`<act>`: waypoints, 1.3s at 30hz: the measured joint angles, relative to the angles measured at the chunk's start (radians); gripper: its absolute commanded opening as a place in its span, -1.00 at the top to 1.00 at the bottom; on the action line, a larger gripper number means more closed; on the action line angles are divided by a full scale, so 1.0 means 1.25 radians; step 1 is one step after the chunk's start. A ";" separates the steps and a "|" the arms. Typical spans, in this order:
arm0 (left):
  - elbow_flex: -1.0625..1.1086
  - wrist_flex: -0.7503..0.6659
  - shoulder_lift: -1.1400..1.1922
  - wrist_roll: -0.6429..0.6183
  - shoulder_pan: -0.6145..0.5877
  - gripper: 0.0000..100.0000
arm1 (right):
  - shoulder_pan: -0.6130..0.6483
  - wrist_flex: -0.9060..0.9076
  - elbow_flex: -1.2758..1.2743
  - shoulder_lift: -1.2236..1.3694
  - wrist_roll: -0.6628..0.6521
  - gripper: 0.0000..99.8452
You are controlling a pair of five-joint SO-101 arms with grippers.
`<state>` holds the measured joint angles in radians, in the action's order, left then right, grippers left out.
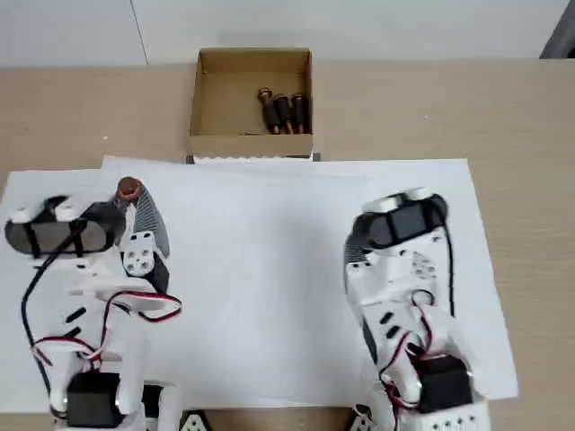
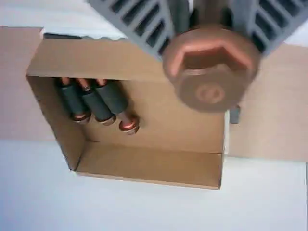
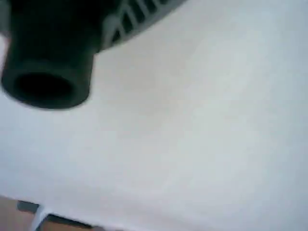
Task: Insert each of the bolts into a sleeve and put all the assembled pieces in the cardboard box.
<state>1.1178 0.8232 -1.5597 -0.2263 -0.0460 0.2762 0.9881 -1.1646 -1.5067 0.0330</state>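
My left claw point(image 2: 202, 14) is closed on the bolt point(image 2: 209, 72), pinched behind the head so that the copper hex head stands proud of my ribbed fingers point(image 2: 130, 19). In the high view it sits over the white sheet point(image 1: 269, 287), to the near-left of the cardboard box point(image 1: 252, 144) and apart from it.

My right claw point(image 1: 358, 244) is closed round the black sleeve point(image 3: 48, 67), with the open bore facing outward. It lies to the near-right of the box, farther off than the left.

3 assembled pieces point(image 1: 283, 112) lie side by side inside the box, toward its right wall.

Handling, as I judge it:
- **Bolt:** it looks like solid metal, stiff, weighty for its bulk and smooth-skinned, so it may twist or slide in a light pinch. Hold it on the shank close under the head and leave the tip free.
- **Sleeve:** it looks a light, rigid tube with a matt skin. Grip it across the middle of the barrel, squeeze only enough to stop it rolling, and keep the bore mouth clear.
- **Risk:** both seem hardy, so the danger is misalignment, not breakage.
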 measured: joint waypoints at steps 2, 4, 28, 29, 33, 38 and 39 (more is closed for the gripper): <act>0.041 -0.009 -0.033 -0.036 0.002 0.99 | 0.028 -0.034 -0.029 0.000 0.000 1.00; 0.075 -0.009 -0.063 -0.076 0.016 0.99 | 0.060 -0.060 -0.056 0.000 0.000 1.00; 0.177 -0.014 -0.195 -0.399 0.263 0.99 | 0.356 -0.136 -0.161 0.001 -0.038 1.00; 0.177 -0.014 -0.195 -0.399 0.270 0.99 | 0.356 -0.136 -0.169 0.001 -0.055 1.00; 0.177 -0.014 -0.195 -0.399 0.285 0.99 | 0.356 -0.163 -0.171 0.001 -0.092 1.00; 0.177 -0.031 -0.195 -0.399 0.285 0.99 | 0.372 -0.177 -0.171 0.001 -0.130 1.00; 0.177 -0.038 -0.195 -0.399 0.285 0.99 | 0.378 -0.177 -0.171 0.001 -0.134 1.00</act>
<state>1.3387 0.7756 -1.8036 -0.7250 0.3099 0.7488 0.7672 -1.3779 -1.5052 -0.1343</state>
